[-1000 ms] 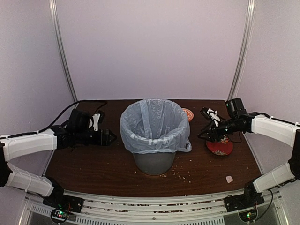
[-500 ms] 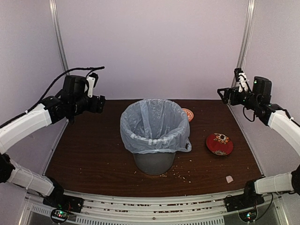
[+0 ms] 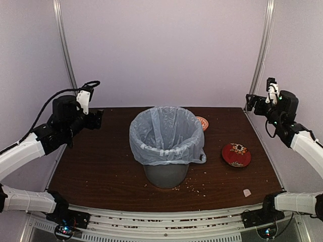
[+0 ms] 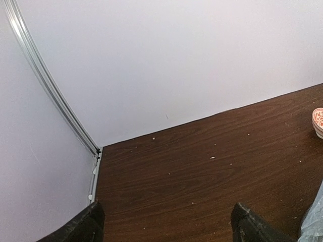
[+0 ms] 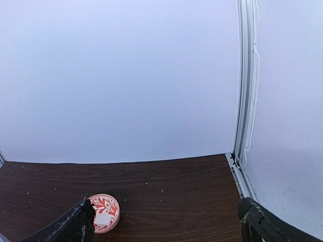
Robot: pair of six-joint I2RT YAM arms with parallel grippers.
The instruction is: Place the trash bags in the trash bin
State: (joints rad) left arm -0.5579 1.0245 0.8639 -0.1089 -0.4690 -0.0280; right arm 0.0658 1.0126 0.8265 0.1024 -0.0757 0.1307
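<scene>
The trash bin (image 3: 166, 176), a tapering grey basket, stands at the table's centre. The pale blue trash bag (image 3: 164, 132) lines it, its mouth folded over the rim and hanging down the outside. A sliver of the bag (image 4: 315, 222) shows at the lower right of the left wrist view. My left gripper (image 3: 98, 119) hangs raised, well left of the bin; its fingers (image 4: 75, 229) stand wide apart over bare wood, empty. My right gripper (image 3: 251, 103) is raised near the back right corner, its fingers (image 5: 270, 227) spread wide, holding nothing.
A flat red dish (image 3: 236, 155) lies right of the bin. A small red-patterned bowl (image 3: 202, 122) sits behind the bin, also seen as the bowl (image 5: 103, 213) and the bowl (image 4: 318, 121). A white scrap (image 3: 247, 192) and crumbs lie near the front. Walls close three sides.
Both arms have lifted and pulled away from the bin, the left from beside the bag, the right from over the red dish. Both grippers have opened wider.
</scene>
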